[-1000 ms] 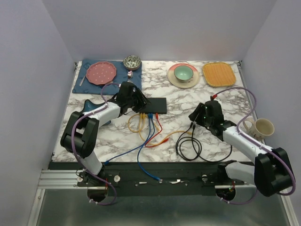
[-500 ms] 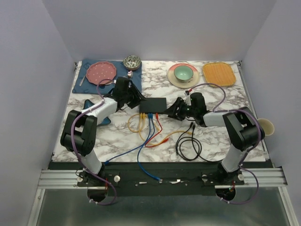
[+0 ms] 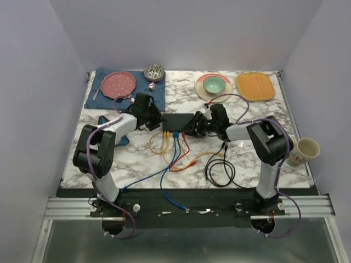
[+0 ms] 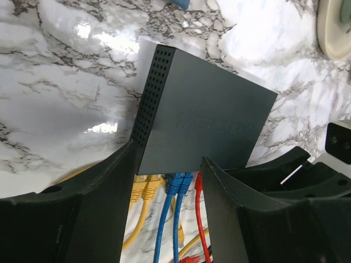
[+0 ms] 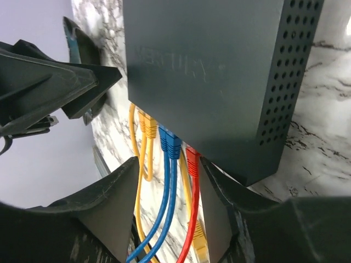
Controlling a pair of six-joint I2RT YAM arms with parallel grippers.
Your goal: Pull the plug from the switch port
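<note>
The flat black switch lies mid-table, with two yellow, two blue and one red plug in its near edge. My left gripper is open at the switch's left end. In the left wrist view its fingers flank the near edge, with the yellow plugs, blue plugs and red plug between them. My right gripper is open at the switch's right end. In the right wrist view it straddles the blue plugs and the red plug, touching nothing. The switch fills that view's top.
Loose yellow, blue and red cables trail toward the near edge, and a black cable coil lies right of them. A dark blue star dish sits under the left arm. Plates and bowls line the back, and a mug stands at the right edge.
My right arm has swung left from the table's right side and now has its open gripper at the switch. My left gripper has shifted slightly left along the switch's end.
</note>
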